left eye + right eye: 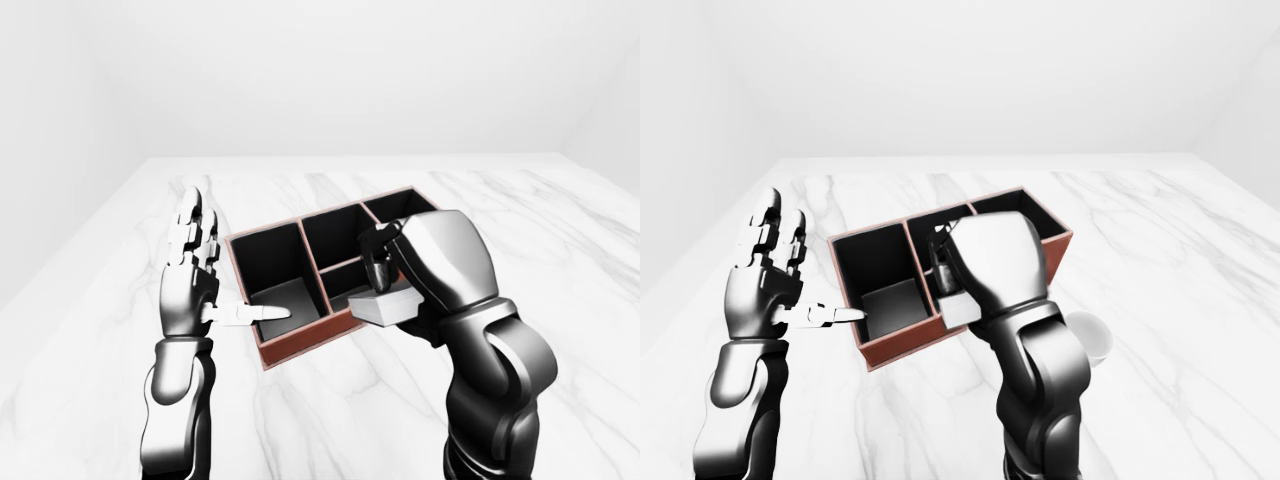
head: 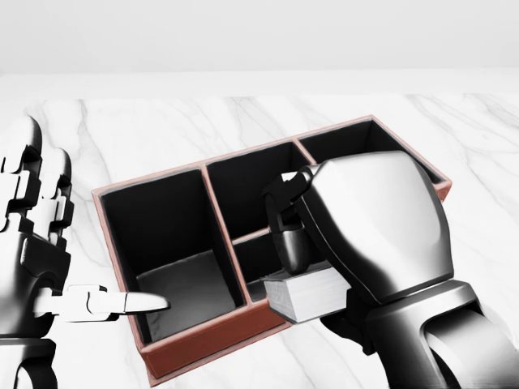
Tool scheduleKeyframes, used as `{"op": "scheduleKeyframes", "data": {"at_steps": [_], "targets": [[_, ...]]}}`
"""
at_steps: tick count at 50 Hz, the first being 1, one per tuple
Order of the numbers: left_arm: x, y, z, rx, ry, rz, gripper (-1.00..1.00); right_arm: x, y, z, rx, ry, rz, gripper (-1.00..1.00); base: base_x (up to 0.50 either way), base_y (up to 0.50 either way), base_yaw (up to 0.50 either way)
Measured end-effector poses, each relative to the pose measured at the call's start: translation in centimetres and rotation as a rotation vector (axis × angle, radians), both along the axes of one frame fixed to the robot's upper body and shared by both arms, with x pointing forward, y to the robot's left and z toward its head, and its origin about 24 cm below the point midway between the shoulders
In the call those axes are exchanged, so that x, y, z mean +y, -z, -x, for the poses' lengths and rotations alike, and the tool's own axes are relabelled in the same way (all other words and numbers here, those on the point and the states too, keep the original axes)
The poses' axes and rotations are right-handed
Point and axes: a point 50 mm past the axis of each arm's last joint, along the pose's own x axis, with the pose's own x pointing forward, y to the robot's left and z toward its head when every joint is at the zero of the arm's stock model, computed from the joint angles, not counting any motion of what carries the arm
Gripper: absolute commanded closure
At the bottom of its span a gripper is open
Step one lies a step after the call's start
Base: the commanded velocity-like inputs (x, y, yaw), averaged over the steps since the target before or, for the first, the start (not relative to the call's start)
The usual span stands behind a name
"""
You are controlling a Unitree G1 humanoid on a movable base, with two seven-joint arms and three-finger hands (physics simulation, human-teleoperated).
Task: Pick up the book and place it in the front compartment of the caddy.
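The caddy (image 2: 212,339) is a red-brown box with black compartments on the white marble table (image 2: 162,121). My right hand (image 2: 289,243) is shut on the book (image 2: 310,297), a grey book with white page edges. It holds the book flat and tilted over the caddy's lower rim, by the small middle compartment at the bottom of the head view. The hand hides most of that compartment. My left hand (image 2: 85,243) is open and empty to the left of the caddy, fingers up, with the thumb reaching over the left wall of the large left compartment.
A white cup (image 1: 1090,340) stands on the table to the right of my right arm in the right-eye view. The marble table runs on all around the caddy, with pale walls beyond its top edge.
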Motion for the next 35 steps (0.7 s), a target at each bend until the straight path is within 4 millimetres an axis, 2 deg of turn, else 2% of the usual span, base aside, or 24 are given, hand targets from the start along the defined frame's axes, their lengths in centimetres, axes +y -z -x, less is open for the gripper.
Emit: {"op": "scheduleKeyframes", "data": {"at_steps": [35], "targets": [[0.0, 0.1, -0.1, 0.005, 0.000, 0.000, -1.00, 1.8, -1.7, -3.3, -0.012, -0.033, 0.044, 1.00, 0.00, 0.00, 0.00]]}}
